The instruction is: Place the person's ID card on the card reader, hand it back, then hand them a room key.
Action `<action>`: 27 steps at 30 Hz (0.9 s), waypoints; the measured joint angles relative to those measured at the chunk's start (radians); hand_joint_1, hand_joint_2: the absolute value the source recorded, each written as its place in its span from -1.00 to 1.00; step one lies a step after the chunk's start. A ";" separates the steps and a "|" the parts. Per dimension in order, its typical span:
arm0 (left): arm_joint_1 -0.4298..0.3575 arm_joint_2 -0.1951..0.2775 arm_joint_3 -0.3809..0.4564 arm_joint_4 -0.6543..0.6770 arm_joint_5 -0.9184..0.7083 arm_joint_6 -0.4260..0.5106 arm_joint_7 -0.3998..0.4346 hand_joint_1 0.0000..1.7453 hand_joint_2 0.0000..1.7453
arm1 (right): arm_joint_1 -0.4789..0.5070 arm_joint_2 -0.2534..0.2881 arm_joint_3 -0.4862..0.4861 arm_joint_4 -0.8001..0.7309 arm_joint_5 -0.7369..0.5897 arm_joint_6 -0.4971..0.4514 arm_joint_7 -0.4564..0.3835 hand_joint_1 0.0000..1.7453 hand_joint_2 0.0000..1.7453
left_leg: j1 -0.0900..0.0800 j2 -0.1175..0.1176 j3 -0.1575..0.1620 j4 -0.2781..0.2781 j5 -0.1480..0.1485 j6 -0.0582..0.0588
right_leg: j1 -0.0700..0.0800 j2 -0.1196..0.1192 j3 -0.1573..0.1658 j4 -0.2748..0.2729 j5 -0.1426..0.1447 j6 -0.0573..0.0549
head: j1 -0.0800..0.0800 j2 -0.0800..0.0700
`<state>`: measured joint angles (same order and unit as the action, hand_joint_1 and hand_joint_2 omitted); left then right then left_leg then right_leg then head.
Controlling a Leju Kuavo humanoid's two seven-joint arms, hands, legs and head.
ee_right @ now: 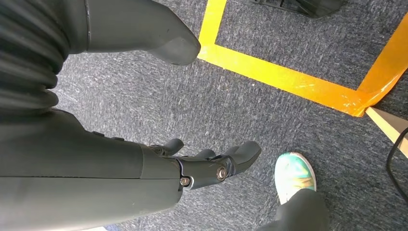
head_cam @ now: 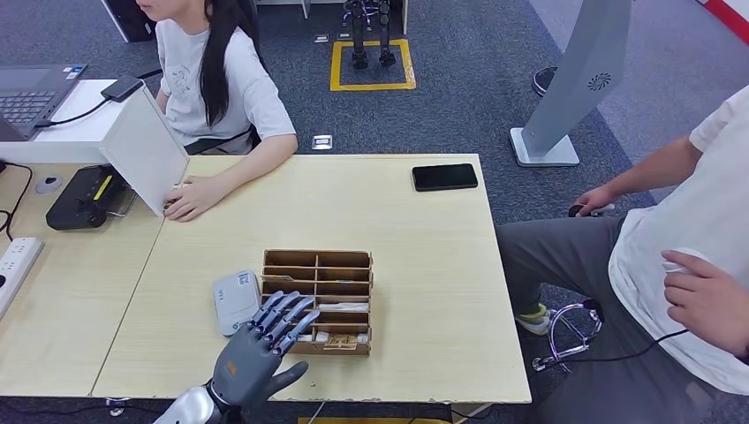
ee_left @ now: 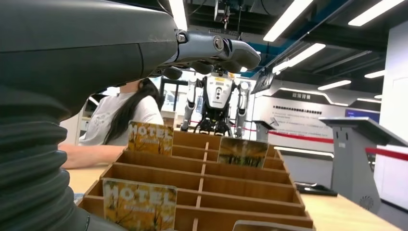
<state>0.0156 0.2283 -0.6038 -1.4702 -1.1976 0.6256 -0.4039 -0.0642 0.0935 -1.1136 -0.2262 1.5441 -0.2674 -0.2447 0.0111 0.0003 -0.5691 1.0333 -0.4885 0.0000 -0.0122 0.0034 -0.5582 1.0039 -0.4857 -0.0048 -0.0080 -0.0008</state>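
Brown wooden organizer (head_cam: 318, 300), white card reader (head_cam: 235, 300), black phone (head_cam: 444, 177)

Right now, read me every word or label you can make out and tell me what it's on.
"HOTEL": near card standing in the wooden card organizer.
"HOTEL", partly legible: card in a farther slot.
Wall sign behind the standing robot: too small to read.
White card reader, power strip: markings unreadable.
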 joint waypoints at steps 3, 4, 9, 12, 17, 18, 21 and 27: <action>-0.001 0.006 -0.004 0.023 -0.006 0.003 0.008 -1.00 1.00 | 0.000 0.000 0.000 0.000 0.000 0.000 0.000 -1.00 1.00 | 0.000 0.000 0.000 0.000 0.000 0.000 | 0.000 0.000 0.000 0.000 0.000 0.000 | 0.000 0.000; -0.001 0.007 -0.004 0.028 -0.007 0.003 0.009 -1.00 1.00 | 0.000 0.000 0.000 0.000 0.000 0.000 0.000 -1.00 1.00 | 0.000 0.000 0.000 0.000 0.000 0.000 | 0.000 0.000 0.000 0.000 0.000 0.000 | 0.000 0.000; -0.002 0.013 -0.007 0.048 -0.007 0.004 0.010 -1.00 1.00 | -0.001 0.000 0.000 0.000 0.000 0.000 0.000 -1.00 1.00 | 0.000 0.000 0.000 0.000 0.000 0.000 | 0.000 0.000 0.000 0.000 0.000 0.000 | 0.000 0.000; -0.002 0.014 -0.009 0.055 -0.007 0.005 0.010 -1.00 1.00 | -0.001 0.000 0.001 0.000 0.000 0.000 0.000 -1.00 1.00 | 0.000 0.000 0.000 0.000 0.000 0.000 | 0.000 0.000 0.000 0.000 0.000 0.000 | 0.000 0.000; -0.003 0.014 -0.010 0.061 -0.007 0.006 0.010 -1.00 1.00 | -0.001 0.000 0.001 0.000 0.000 0.000 0.000 -1.00 1.00 | 0.000 0.000 0.000 0.000 0.000 0.000 | 0.000 0.000 0.000 0.000 0.000 0.000 | 0.000 0.000; -0.003 0.014 -0.010 0.062 -0.007 0.006 0.010 -1.00 1.00 | -0.001 0.000 0.001 0.000 0.000 0.000 0.000 -1.00 1.00 | 0.000 0.000 0.000 0.000 0.000 0.000 | 0.000 0.000 0.000 0.000 0.000 0.000 | 0.000 0.000; -0.003 0.015 -0.010 0.064 -0.012 0.005 0.020 -1.00 1.00 | -0.001 0.000 0.001 0.000 0.000 0.000 0.000 -1.00 1.00 | 0.000 0.000 0.000 0.000 0.000 0.000 | 0.000 0.000 0.000 0.000 0.000 0.000 | 0.000 0.000; -0.005 0.021 -0.010 0.079 -0.052 0.024 0.086 -1.00 1.00 | -0.001 0.000 0.001 0.000 -0.001 -0.001 0.001 -1.00 1.00 | 0.000 0.000 0.000 0.000 0.000 0.000 | 0.000 0.000 0.000 0.000 0.000 0.000 | 0.000 0.000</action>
<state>0.0109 0.2494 -0.6137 -1.3908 -1.2500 0.6493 -0.3180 -0.0655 0.0935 -1.1124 -0.2262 1.5433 -0.2684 -0.2439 0.0111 0.0003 -0.5691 1.0333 -0.4885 0.0001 -0.0122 0.0034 -0.5582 1.0039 -0.4857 -0.0048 -0.0080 -0.0008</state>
